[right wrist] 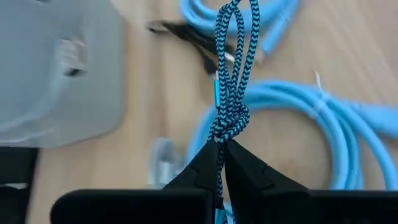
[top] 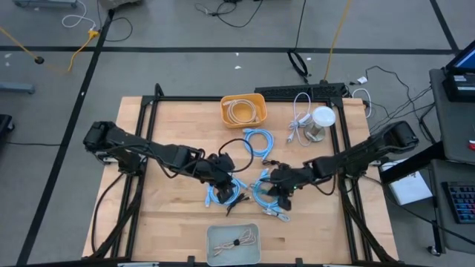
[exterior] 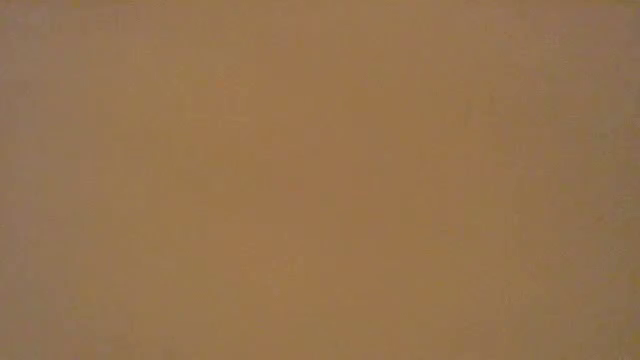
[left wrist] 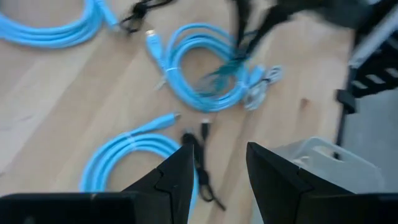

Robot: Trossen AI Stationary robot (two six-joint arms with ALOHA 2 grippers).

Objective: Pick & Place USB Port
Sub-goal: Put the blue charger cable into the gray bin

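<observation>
My right gripper (right wrist: 221, 146) is shut on a braided blue-and-black USB cable (right wrist: 235, 68), above a light blue cable coil (right wrist: 323, 118) on the wooden table; in the high view it is near the table's middle (top: 277, 194). My left gripper (left wrist: 217, 165) is open above a thin black cable (left wrist: 200, 163) that lies on the table, and shows left of centre in the high view (top: 225, 174). More light blue coils (left wrist: 205, 68) lie ahead of it. A grey tray (top: 233, 242) sits at the near edge. The low view shows only a blank brown surface. My right gripper pinches the braided cable's bunched strands (right wrist: 222, 132) between its two fingertips, several strands together. The fingers slant down from the table's right side. The loops (right wrist: 239, 25) stick out past the fingertips over the light blue coil; whether any part touches the table, I cannot tell.
A yellow bin (top: 243, 110) with a white cable stands at the far edge, with a white cup-like object (top: 320, 122) and a white cable to its right. The grey tray holds one bundled cable. A further light blue coil (top: 257, 141) lies in mid-table.
</observation>
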